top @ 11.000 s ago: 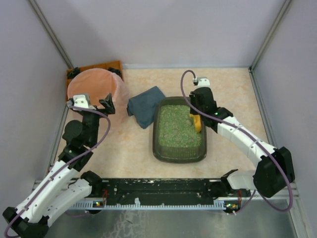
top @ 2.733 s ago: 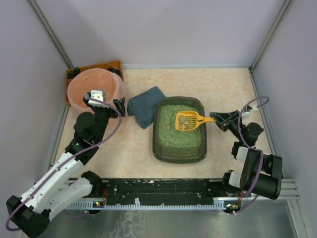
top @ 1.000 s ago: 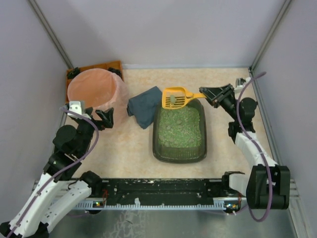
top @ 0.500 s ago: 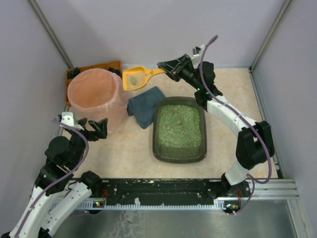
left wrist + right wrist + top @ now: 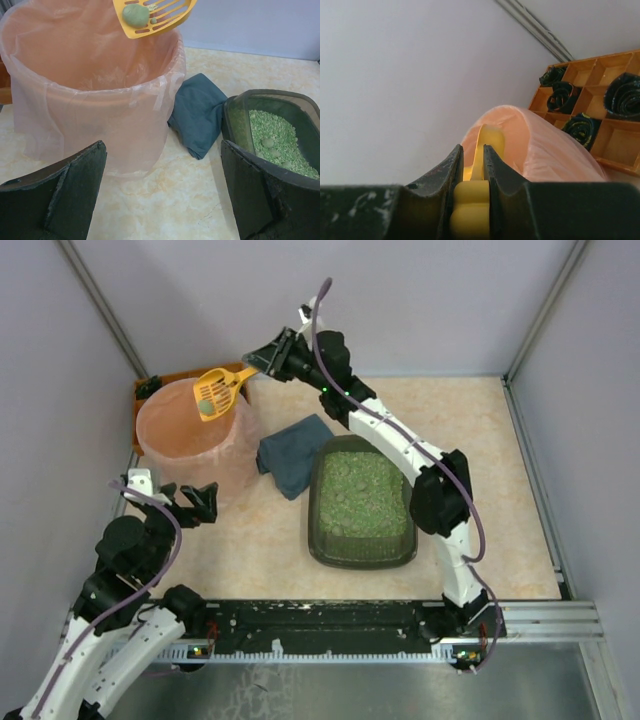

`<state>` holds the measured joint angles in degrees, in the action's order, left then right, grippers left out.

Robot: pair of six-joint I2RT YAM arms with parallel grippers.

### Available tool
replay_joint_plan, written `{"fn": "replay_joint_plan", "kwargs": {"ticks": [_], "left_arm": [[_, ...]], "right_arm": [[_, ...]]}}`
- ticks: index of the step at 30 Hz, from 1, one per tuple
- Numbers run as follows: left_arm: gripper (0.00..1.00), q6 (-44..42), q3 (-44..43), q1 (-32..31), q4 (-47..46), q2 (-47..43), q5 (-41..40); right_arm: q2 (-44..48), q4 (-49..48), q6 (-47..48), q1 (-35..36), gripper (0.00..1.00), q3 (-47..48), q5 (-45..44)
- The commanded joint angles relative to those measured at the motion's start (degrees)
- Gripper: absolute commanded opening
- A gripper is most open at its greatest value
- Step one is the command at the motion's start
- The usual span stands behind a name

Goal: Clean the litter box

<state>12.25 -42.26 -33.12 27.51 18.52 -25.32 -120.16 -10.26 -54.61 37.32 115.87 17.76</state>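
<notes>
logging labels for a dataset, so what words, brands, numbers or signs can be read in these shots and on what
None can be read.
The litter box, pink bucket, yellow scoop, blue cloth and orange tray show no print.
The dark rail by the arm bases has pale specks, too small to tell whether any is text.
</notes>
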Motion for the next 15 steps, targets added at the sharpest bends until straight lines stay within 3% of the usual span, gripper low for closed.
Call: {"fn": "replay_joint_plan", "kwargs": {"ticks": [1,8,15], "left_arm": [[1.0,0.69,0.23,-0.02,0.53,-1.01,-1.27],[1.0,0.74,0.29,-0.03,0.35,-0.83,-1.22],[0.99,0.61,0.34,-0.02,0.18,-0.52,-1.06]], "right_arm": [[-2.3,5.4,16.45,2.84,0.0,12.21,1.44],[-3.34,9.4,33.91,6.35,0.0,17.35,1.04],[-0.97,10.26,35.58,6.72,0.0,18.44,2.51]]}}
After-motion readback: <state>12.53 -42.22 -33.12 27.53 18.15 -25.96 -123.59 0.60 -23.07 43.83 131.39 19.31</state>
